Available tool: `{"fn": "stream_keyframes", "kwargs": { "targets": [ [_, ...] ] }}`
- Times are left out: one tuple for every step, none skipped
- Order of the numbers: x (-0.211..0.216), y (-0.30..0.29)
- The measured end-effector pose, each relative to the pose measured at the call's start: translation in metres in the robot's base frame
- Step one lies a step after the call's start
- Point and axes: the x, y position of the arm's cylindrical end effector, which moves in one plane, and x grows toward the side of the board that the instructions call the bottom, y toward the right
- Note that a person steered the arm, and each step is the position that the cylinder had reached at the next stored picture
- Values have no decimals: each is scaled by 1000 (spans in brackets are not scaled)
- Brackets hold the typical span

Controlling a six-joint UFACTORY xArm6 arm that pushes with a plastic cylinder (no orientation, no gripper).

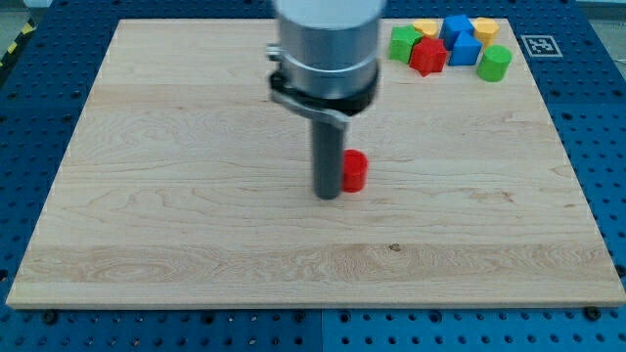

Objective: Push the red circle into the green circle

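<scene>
The red circle (354,170) lies near the middle of the wooden board (196,225). My tip (328,195) rests on the board right against the red circle's left side. The green circle (494,64) sits at the view's top right, at the right end of a cluster of blocks, far up and to the right of the red circle.
The cluster at the top right holds a green block (404,43), a red star-like block (428,56), two blue blocks (462,49) (456,26) and two yellow blocks (425,26) (485,27). A marker tag (536,44) lies off the board's top right corner.
</scene>
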Motion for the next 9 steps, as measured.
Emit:
{"fn": "stream_keyframes", "kwargs": {
  "targets": [
    [0,30],
    [-2,34],
    [-11,34],
    [-24,34],
    [-40,41],
    [-57,47],
    [-77,52],
    [-95,64],
    [-116,76]
  ]
}}
